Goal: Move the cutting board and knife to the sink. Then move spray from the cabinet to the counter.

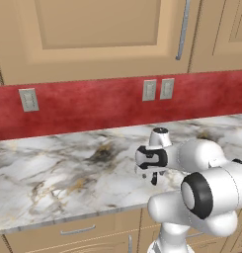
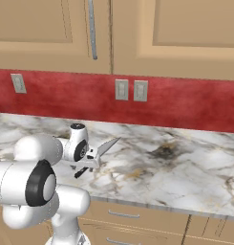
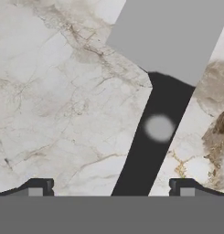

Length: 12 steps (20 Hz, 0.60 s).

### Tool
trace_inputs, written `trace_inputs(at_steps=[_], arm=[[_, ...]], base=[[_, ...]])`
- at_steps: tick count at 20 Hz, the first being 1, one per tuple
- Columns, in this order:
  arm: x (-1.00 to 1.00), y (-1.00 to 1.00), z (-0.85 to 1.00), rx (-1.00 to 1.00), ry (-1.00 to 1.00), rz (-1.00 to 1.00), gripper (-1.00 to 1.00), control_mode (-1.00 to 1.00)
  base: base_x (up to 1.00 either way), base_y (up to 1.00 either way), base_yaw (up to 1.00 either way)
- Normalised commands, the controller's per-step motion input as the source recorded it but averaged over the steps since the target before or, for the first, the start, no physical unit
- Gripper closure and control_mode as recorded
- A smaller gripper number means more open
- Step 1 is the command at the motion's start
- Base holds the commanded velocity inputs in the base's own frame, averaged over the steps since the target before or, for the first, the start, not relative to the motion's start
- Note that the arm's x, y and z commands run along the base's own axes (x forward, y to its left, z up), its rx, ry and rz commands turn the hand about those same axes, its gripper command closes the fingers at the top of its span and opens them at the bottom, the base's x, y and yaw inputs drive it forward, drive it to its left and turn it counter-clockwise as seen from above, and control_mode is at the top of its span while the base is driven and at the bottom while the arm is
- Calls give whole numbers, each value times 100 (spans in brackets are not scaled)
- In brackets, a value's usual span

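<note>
The gripper point(image 2: 88, 163) is open over the black handle of the knife point(image 2: 105, 145), its grey blade lying on the marble counter point(image 2: 175, 167); a carry toward the sink likely calls for a level, steady wrist.

Both base views look forward and down from behind the arm, left and right, sharing the tabletop point(image 1: 58, 163), red wall point(image 2: 185, 103) and cabinets point(image 1: 93, 34). The hand view looks down, close above the tabletop.
</note>
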Motion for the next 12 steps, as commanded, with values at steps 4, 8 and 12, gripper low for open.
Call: trace_inputs(at_steps=[4,8,12], arm=[[1,-4,-33,0,0,-1,-100,-100],[0,-4,-33,0,0,-1,-100,-100],[0,0,-27,0,0,0,100,-100]], base=[[0,0,0],[0,0,0],[0,0,0]])
